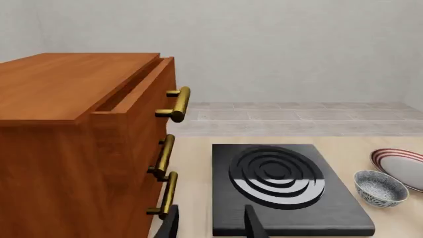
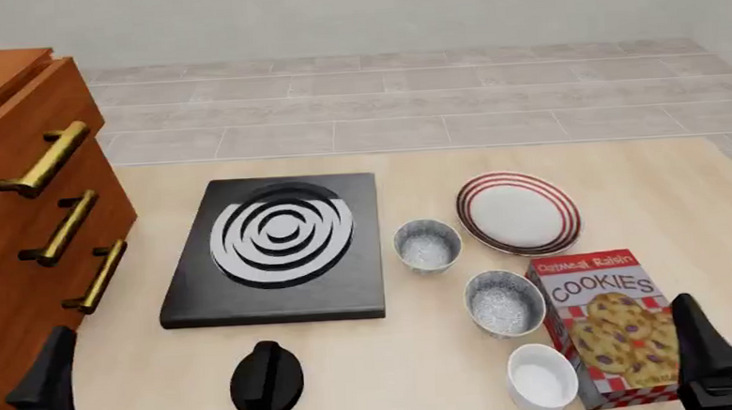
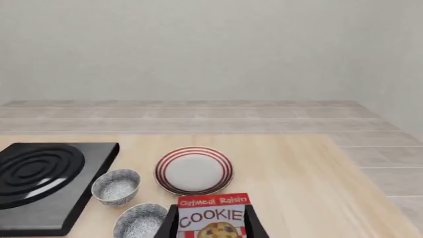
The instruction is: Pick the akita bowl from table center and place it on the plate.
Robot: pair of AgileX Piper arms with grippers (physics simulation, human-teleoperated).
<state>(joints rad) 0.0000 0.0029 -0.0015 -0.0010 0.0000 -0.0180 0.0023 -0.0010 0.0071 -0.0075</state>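
Both of your hands sit low at the near edge of the surface, nothing in either, so the pick hasn't begun. Your right hand (image 2: pixel 723 355) has its fingers spread with only air between them; your left hand (image 2: pixel 18 378) looks parted and bare too.

The akita bowl (image 2: pixel 427 245) stands upright mid-surface, ahead of your right hand and off toward the left arm's side, just beside the stove plate (image 2: pixel 274 250). The plate (image 2: pixel 519 212) lies just past it, a little back toward your right hand's line, with only a narrow gap between them. That makes for a short carry, I'd say.

Mind the lookalike: the darker-lined bowl (image 2: pixel 505 302) sits nearer your right hand than the target, and the white bowl (image 2: pixel 542 377) nearer again. The cookie box (image 2: pixel 603 323) stands right in front of that hand; in the right wrist view the cookie box fills the gap between the fingers. You'll likely want to rise over it before reaching forward.
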